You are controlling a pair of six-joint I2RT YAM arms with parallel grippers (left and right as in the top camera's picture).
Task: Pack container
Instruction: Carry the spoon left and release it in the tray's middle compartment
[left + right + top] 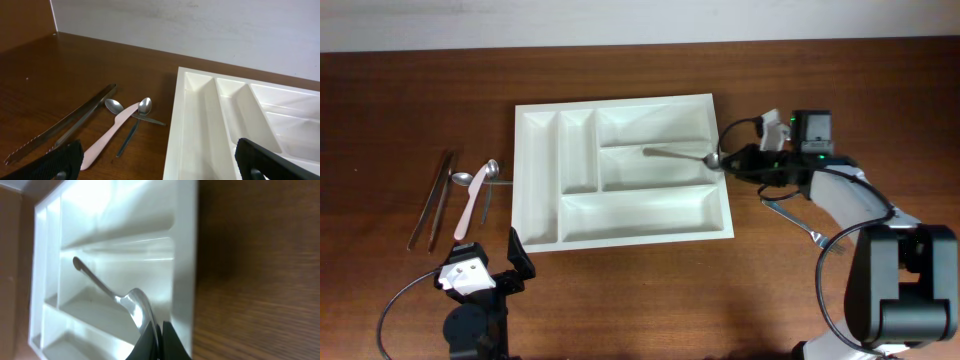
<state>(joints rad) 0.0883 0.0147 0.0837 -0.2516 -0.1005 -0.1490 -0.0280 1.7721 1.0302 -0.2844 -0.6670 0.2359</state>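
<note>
The container (520,180) is a large white tray with compartments, lying mid-table. My right gripper (728,161) is at its right rim, shut on the bowl end of a metal spoon (680,155). The spoon's handle points left over the middle wide compartment. The right wrist view shows the spoon (135,305) pinched between the dark fingers of the gripper (159,345), just inside the container's rim (185,255). My left gripper (488,262) hangs open near the table's front, off the container's front-left corner (172,150), with nothing between its fingers (62,157).
Left of the tray lie metal tongs (432,198), a pink plastic knife (472,205) and two metal spoons (462,179) (492,167). A metal utensil (795,222) lies right of the tray, partly under the right arm.
</note>
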